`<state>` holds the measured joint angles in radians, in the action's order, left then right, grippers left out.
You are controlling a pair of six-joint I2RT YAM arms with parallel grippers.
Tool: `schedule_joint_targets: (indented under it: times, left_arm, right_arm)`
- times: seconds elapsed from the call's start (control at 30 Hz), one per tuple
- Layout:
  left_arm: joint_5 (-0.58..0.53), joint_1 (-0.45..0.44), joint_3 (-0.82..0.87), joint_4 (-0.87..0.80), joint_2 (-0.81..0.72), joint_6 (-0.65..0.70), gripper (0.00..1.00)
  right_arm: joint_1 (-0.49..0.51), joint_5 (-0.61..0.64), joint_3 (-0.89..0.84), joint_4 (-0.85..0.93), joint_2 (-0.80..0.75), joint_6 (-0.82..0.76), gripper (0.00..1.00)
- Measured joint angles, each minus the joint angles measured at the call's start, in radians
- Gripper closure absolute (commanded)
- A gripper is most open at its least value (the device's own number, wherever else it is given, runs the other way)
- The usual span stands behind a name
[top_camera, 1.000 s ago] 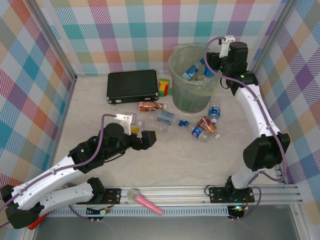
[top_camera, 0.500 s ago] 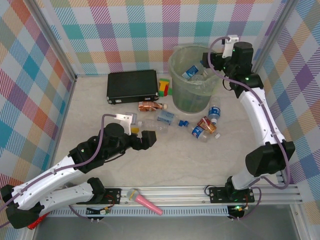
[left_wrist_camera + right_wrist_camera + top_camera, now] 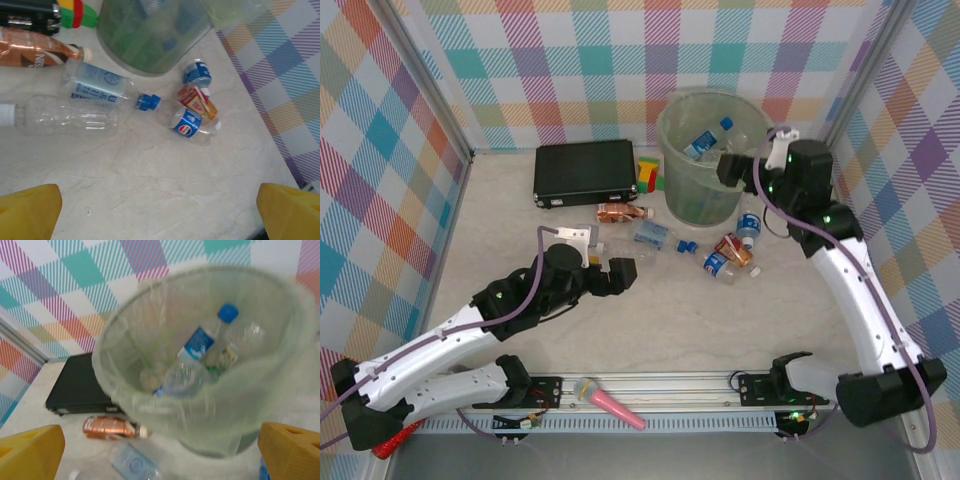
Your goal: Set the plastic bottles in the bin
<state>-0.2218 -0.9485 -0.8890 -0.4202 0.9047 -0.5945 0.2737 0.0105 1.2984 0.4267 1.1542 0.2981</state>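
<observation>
The pale-green bin (image 3: 705, 195) stands at the back with several plastic bottles (image 3: 704, 142) inside, a blue cap uppermost (image 3: 228, 312). On the table lie a copper-labelled bottle (image 3: 620, 212), a clear blue-labelled one (image 3: 653, 235), a plain clear one (image 3: 65, 117), a Pepsi-labelled one (image 3: 718, 265), an orange-labelled one (image 3: 735, 248) and a small blue-labelled one (image 3: 749, 225). My left gripper (image 3: 618, 275) hovers open and empty over bare table, short of the bottles (image 3: 100, 87). Just right of the bin's rim (image 3: 200, 405), my right gripper (image 3: 730, 165) is open and empty.
A flat black case (image 3: 585, 172) lies left of the bin, with coloured blocks (image 3: 648, 175) between them. A blue cap (image 3: 687, 246) sits on the clear blue-labelled bottle. A pink stick (image 3: 610, 400) rests on the front rail. Plaid walls enclose the table.
The right gripper opened fully and drew back from over the bin to its right side. The left arm barely moved.
</observation>
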Motion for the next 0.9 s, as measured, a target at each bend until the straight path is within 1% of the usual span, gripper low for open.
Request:
schedule_joint_targets:
  times: [0.23,0.47,0.6,0.73,0.9]
  left_arm:
    - [-0.114,0.0,0.004,0.001,0.1,-0.099,0.0]
    - [-0.217,0.005,-0.002,0.001,0.274,-0.281,0.02]
    - [-0.237,0.032,-0.006,0.008,0.378,-0.381,0.04]
    - [-0.248,0.068,-0.006,0.026,0.446,-0.483,0.06]
    - [-0.251,0.101,-0.005,0.109,0.513,-0.602,0.06]
  right_arm:
    - [0.048,-0.016,-0.212,0.009,-0.135,0.035,0.01]
    - [0.061,-0.056,-0.365,-0.015,-0.22,0.027,0.01]
    - [0.061,-0.092,-0.428,-0.039,-0.255,0.027,0.01]
    - [0.061,-0.118,-0.452,-0.053,-0.292,0.028,0.01]
    - [0.061,-0.137,-0.452,-0.072,-0.327,0.032,0.01]
